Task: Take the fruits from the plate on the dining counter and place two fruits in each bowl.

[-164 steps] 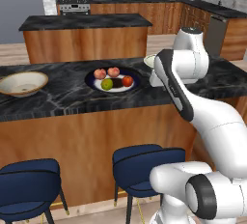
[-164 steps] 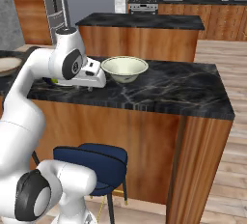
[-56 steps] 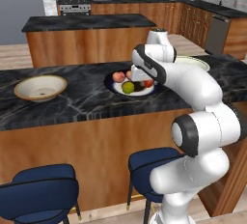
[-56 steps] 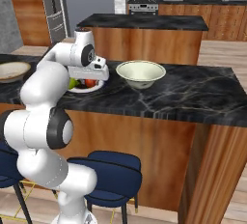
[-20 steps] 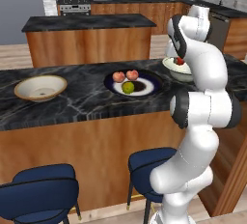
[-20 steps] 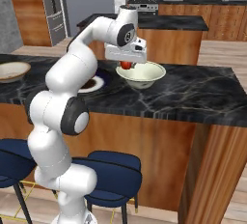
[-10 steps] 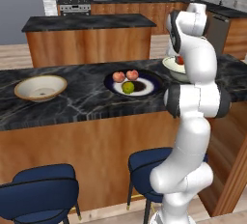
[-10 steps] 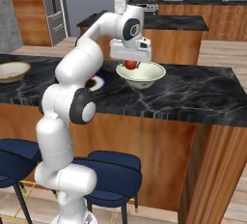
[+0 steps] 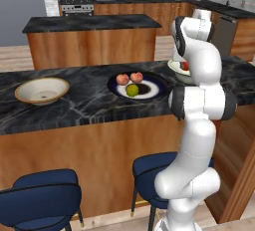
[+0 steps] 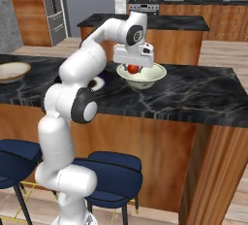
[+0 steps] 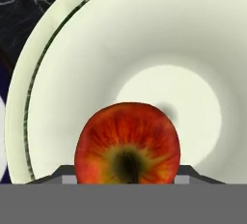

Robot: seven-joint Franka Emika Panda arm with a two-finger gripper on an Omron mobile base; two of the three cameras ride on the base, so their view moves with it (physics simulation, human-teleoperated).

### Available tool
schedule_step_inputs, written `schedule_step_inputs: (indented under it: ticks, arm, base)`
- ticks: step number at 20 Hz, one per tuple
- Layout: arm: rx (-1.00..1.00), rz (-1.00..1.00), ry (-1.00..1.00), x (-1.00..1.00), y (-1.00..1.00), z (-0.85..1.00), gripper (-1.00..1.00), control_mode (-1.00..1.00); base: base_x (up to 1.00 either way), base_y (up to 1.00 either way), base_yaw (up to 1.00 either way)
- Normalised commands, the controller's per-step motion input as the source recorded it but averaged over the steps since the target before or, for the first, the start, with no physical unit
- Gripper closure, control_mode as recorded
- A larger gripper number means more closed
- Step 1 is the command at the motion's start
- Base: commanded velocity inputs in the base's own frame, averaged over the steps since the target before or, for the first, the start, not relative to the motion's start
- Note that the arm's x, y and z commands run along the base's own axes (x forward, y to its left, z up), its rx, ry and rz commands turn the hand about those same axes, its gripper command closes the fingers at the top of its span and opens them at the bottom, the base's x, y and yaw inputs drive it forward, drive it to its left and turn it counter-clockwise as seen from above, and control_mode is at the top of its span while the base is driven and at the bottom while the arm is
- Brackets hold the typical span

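My gripper (image 10: 133, 68) is shut on the red-orange fruit (image 10: 133, 69), holding it just over the middle of the pale greenish-white bowl (image 10: 147, 78). In the hand view the fruit (image 11: 127, 143) sits between the fingertips above the bowl's pale inside (image 11: 159, 49). On the navy-rimmed plate (image 9: 113, 87) lie two pinkish-red fruits (image 9: 122, 79) (image 9: 136, 77) and a yellow-green one (image 9: 132, 90). At the left end of the dining counter (image 9: 74, 108) stands the tan bowl (image 9: 41, 89), with nothing in it.
Blue stools (image 9: 42, 200) (image 9: 162, 168) stand in front of the counter's wood panel. A shorter black-topped island (image 9: 89, 23) lies behind. My arm reaches across the plate (image 10: 99, 82) in the right base view and hides most of it.
The gripper has carried the red-orange fruit from the plate to the pale bowl. In the last second it moved a little lower over the bowl.
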Motion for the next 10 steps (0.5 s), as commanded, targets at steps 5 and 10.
schedule_step_inputs:
  ticks: [5,10]
  arm:
    - [0.0,0.0,0.05,0.4,-0.03,0.0,1.0,-1.0]
    - [0.0,0.0,0.0,0.0,0.0,0.0,-1.0,-1.0]
  base:
    - [0.0,0.0,0.0]
    - [0.0,0.0,0.0]
